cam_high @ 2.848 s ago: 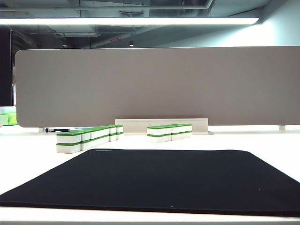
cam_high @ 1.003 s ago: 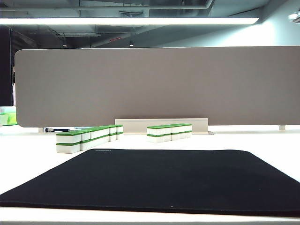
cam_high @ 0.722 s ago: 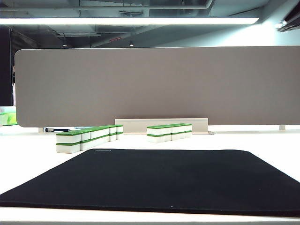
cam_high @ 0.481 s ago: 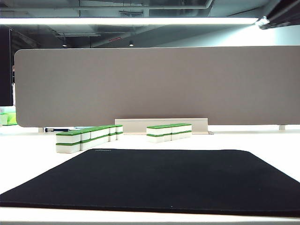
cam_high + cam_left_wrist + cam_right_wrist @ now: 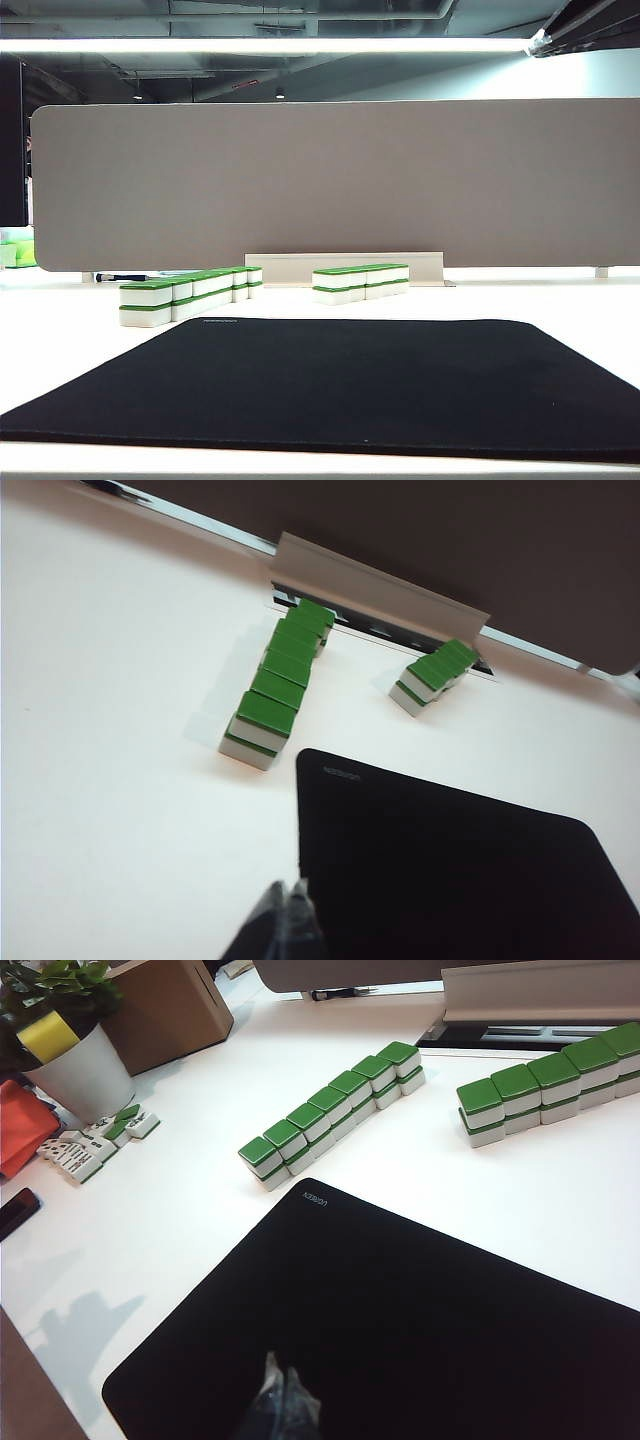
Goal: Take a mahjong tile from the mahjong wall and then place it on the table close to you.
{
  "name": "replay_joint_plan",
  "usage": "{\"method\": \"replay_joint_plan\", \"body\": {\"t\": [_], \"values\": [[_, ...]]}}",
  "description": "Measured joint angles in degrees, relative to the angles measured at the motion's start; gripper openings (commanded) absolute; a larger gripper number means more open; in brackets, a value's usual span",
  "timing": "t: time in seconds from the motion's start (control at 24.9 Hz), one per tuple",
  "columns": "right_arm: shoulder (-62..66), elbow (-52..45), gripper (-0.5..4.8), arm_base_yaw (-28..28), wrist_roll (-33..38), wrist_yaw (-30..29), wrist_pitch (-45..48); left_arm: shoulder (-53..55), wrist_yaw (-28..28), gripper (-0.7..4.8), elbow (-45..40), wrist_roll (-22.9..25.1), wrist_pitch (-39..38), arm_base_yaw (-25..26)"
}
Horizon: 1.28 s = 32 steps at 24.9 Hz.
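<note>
Since earlier, the right arm [image 5: 585, 25] entered overhead; both arms' fingers [image 5: 285, 920] [image 5: 280, 1400] clenched, empty.

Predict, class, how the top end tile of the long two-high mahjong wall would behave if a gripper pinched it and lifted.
The mahjong wall is made of small, blocky tiles, so the end tile is probably rigid and unlikely to roll. Its glossy faces suggest it could slip in a light pinch. Because it sits stacked tightly against neighbours, a careless lift may nudge those. Both the left gripper and right gripper are shut, away from it.
</note>
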Motion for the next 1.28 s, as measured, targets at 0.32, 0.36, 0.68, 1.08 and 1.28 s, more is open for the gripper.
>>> {"method": "replay_joint_plan", "body": {"t": [0.32, 0.36, 0.68, 1.08, 1.28], "values": [[0.0, 0.0, -0.01, 0.0, 0.0, 0.0, 0.0, 20.31, 5.95, -0.05, 13.73, 1.9, -1.4, 0.0], [0.0, 0.0, -0.01, 0.0, 0.0, 0.0, 0.02, 23.82, 6.1, -0.05, 16.33, 3.02, -2.91, 0.0], [0.0, 0.0, -0.01, 0.02, 0.0, -0.04, 0.92, 48.48, 6.1, 0.0, 39.26, 11.45, -17.0, -0.02], [0.02, 0.0, -0.01, 0.0, 0.0, -0.04, 0.87, 65.75, 0.42, -0.01, 58.97, 17.18, -28.72, -0.15], [0.02, 0.0, -0.01, 0.0, 0.0, -0.04, 0.9, 73.26, -4.26, 0.0, 66.03, 19.1, -35.5, -1.86]]}}
